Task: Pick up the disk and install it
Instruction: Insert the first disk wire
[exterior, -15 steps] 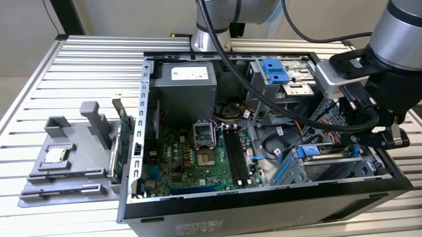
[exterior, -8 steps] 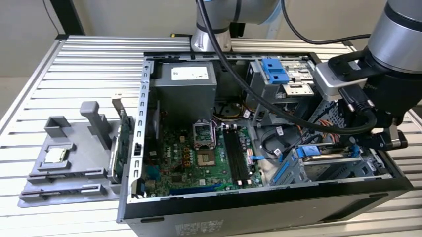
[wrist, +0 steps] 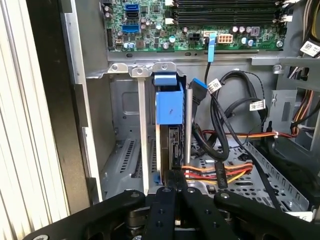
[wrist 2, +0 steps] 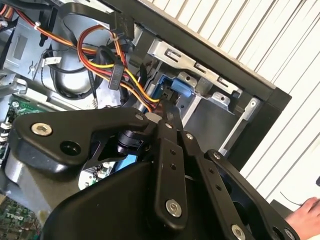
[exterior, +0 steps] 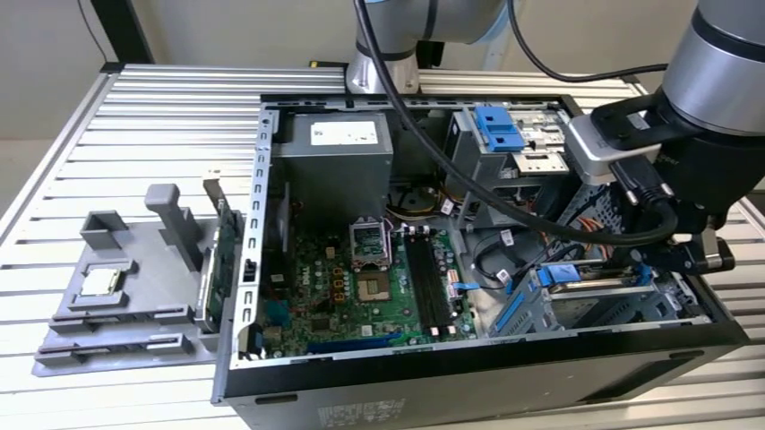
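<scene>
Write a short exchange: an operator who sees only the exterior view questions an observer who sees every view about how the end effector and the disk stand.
Operator: Does the end effector have the disk?
Observer: No. In the first wrist view the end effector is shut at the end of the disk, which stands on edge in the drive cage.
Operator: Is anyone near the case?
Observer: In the second wrist view a person's hand shows just beyond the corner of the case.

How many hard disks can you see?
1. The disk sits in the metal drive cage in the first wrist view, right at the gripper. Others may be hidden behind cables.
</scene>
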Controlling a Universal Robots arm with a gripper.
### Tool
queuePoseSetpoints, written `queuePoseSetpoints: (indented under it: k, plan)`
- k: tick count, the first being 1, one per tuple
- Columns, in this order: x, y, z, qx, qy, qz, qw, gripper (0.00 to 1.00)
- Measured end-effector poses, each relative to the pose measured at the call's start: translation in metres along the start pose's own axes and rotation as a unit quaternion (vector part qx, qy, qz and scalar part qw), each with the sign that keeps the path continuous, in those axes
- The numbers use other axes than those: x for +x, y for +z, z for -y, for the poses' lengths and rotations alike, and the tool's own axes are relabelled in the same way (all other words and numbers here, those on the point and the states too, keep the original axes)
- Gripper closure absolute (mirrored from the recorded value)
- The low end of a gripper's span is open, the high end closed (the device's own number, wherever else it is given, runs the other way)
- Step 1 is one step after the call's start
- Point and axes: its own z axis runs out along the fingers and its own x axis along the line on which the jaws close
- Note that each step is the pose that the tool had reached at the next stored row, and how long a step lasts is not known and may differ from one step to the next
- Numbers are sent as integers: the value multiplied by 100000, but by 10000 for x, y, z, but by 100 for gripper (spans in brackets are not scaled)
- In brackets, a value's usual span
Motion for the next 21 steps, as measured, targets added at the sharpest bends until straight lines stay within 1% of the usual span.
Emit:
queuePoseSetpoints:
  k: [7,8,10,11,13,14,17,21]
  plan:
    - [0,32,-17,-1,12,-18,100000,100]
    - [0,33,-18,-1,25,32,100000,100]
    - [1,24,-17,-18,137,269,100000,100]
    - [2,10,-14,-41,224,371,99999,100]
    - [6,-32,-4,-67,333,446,99998,100]
    - [8,-35,-3,-68,374,502,99998,100]
    - [9,-33,-4,-71,507,492,99997,100]
    - [10,-8,-34,-69,738,443,99996,100]
